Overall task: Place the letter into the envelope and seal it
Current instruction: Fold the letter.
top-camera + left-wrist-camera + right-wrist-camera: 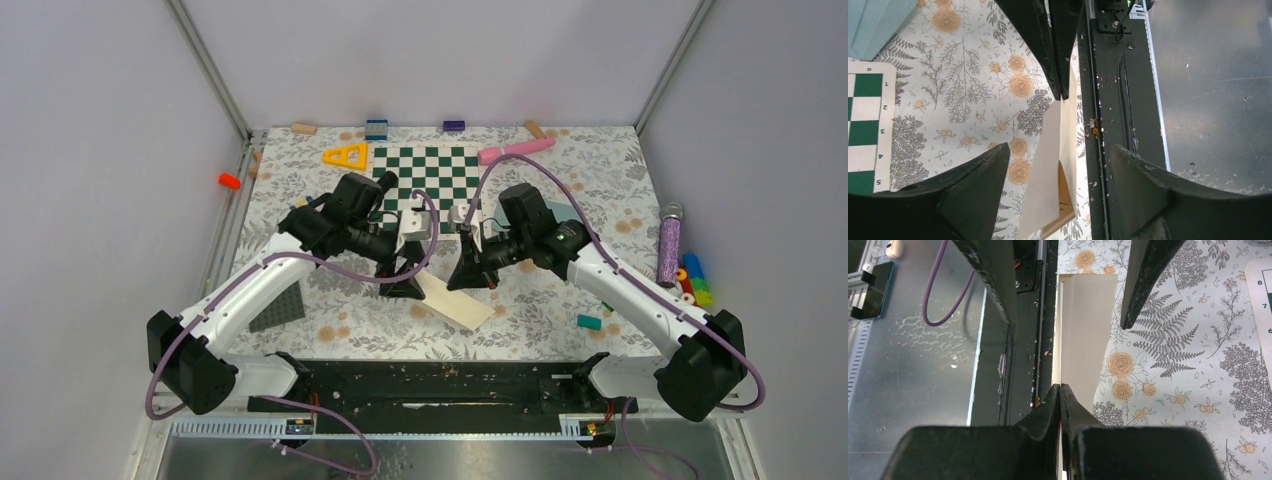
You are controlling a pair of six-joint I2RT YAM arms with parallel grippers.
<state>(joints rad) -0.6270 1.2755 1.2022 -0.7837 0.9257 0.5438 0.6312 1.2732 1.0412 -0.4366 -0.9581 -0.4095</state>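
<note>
Right now I'm counting one chessboard [432, 178], with one letter [455, 300] held up in the air in front of it, one envelope [873, 20] peeking out to its right, one yellow triangle [347, 155] sitting just left of it, and two tan blocks [303, 128] [535, 128] resting behind it.

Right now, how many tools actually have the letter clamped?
1. The right tool is shut on one edge of the letter. The left tool is open, a finger on either side of the sheet, not pinching it. Both show clearly.

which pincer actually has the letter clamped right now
The right pincer: its fingers are shut on the edge of the letter. The left pincer is open, one finger on each side of the sheet.
</note>
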